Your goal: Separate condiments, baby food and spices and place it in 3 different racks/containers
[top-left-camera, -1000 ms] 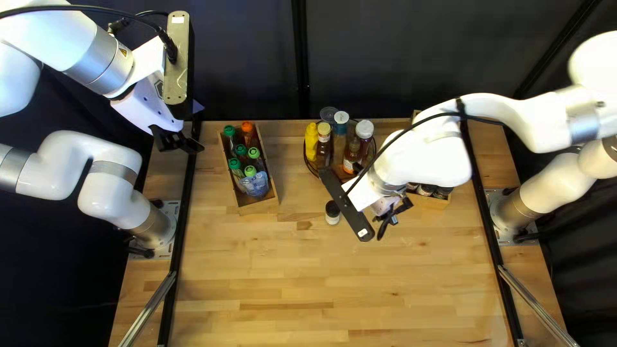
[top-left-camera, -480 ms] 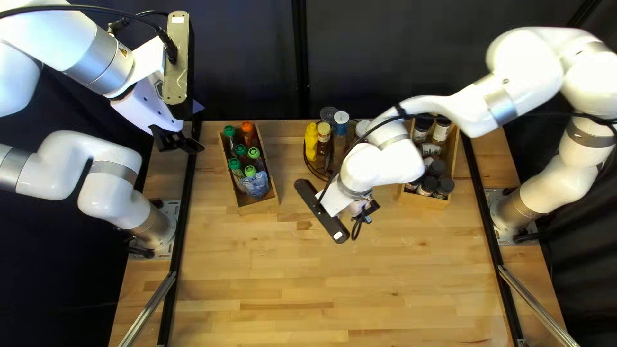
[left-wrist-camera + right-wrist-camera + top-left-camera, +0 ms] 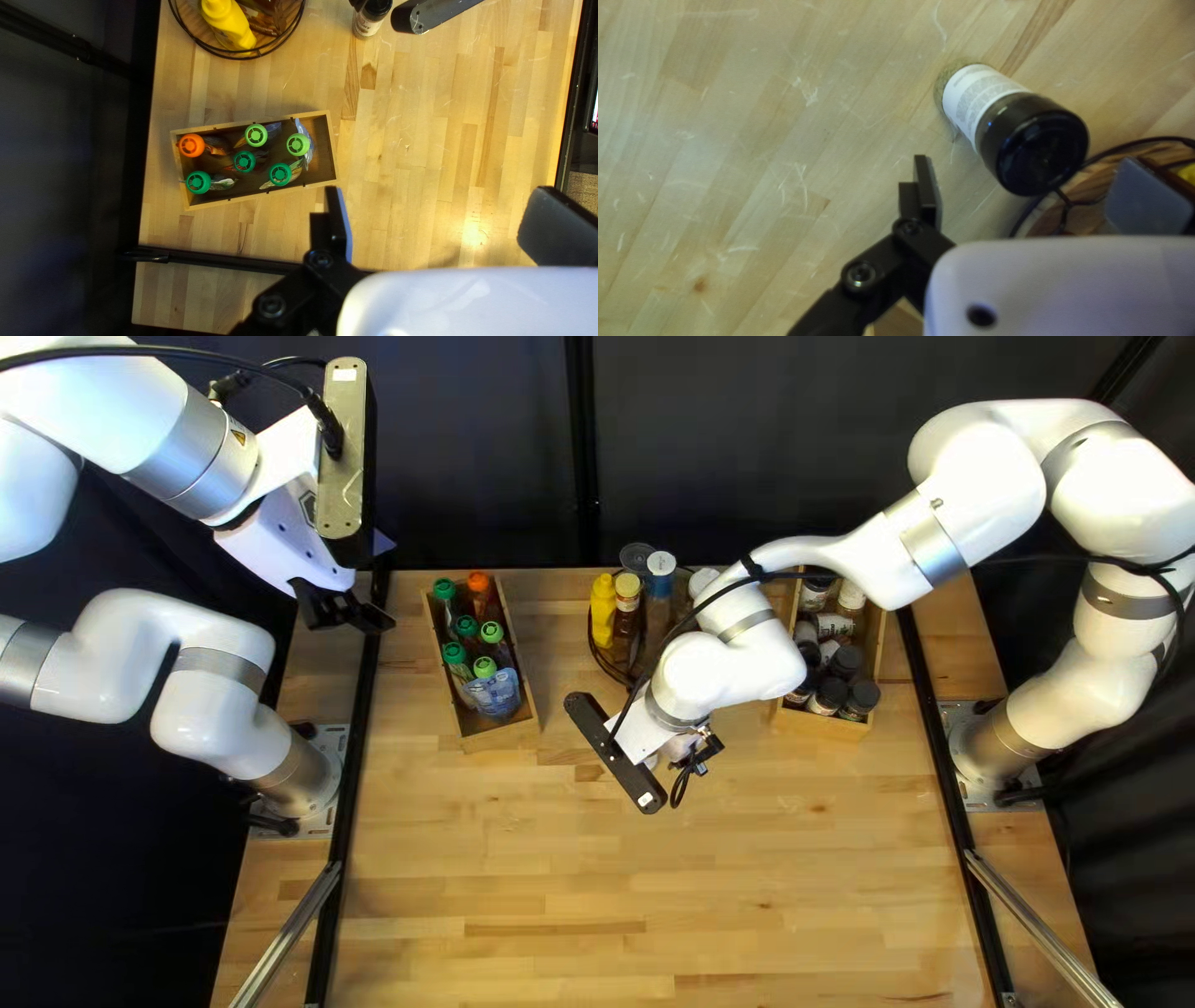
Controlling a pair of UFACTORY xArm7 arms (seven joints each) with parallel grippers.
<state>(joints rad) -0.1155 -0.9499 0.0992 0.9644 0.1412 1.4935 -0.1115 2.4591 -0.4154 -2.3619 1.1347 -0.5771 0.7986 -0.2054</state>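
Right pincer, its fingers apart: a spice jar with a black lid stands upright on the tabletop ahead of its gap, and a round wire basket of bottles is beside the jar. A wooden box of dark-lidded jars sits toward the right arm's base from this pincer. Left pincer, raised, fingers apart: ahead, a wooden box holds six pouches with orange and green caps.

From above the table's near edge you look down aslant, sharing the upper-left box with your left wrist view; your right wrist view sits closest.
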